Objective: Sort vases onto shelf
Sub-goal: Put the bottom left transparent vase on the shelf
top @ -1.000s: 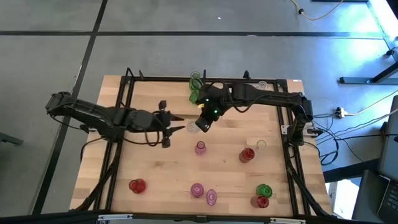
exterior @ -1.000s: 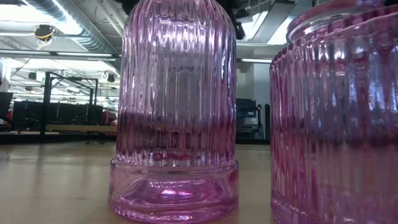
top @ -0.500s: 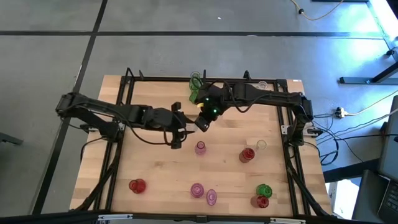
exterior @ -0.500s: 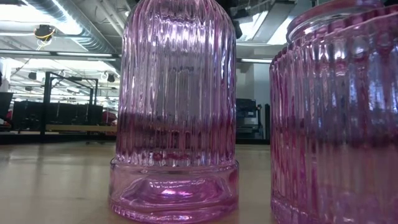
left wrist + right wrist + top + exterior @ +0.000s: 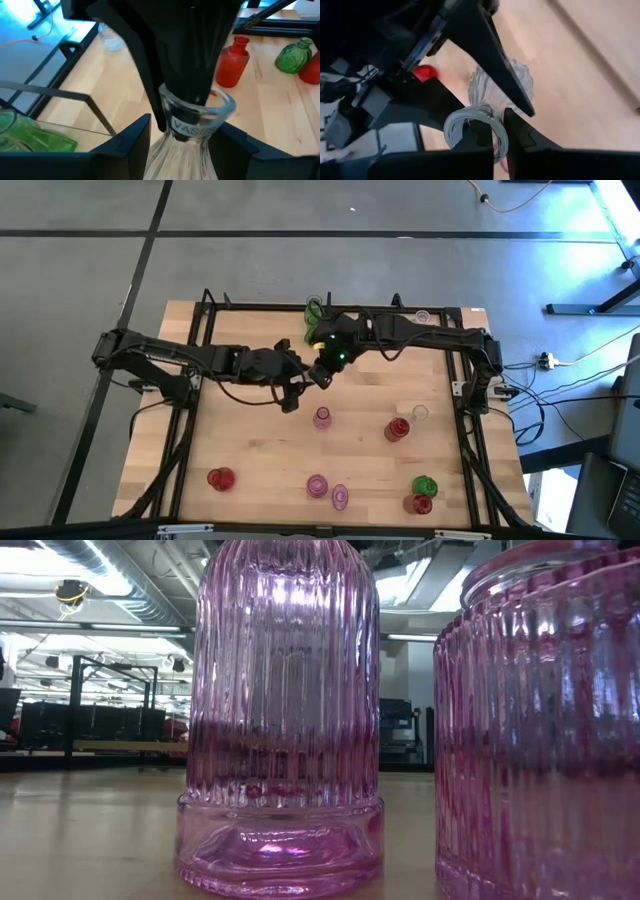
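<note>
Left wrist view: left hand (image 5: 182, 145) fingers straddle clear vase (image 5: 192, 130), grip uncertain | right hand (image 5: 499, 131) pinched shut on its rim | above desk (image 5: 250, 460)
</note>
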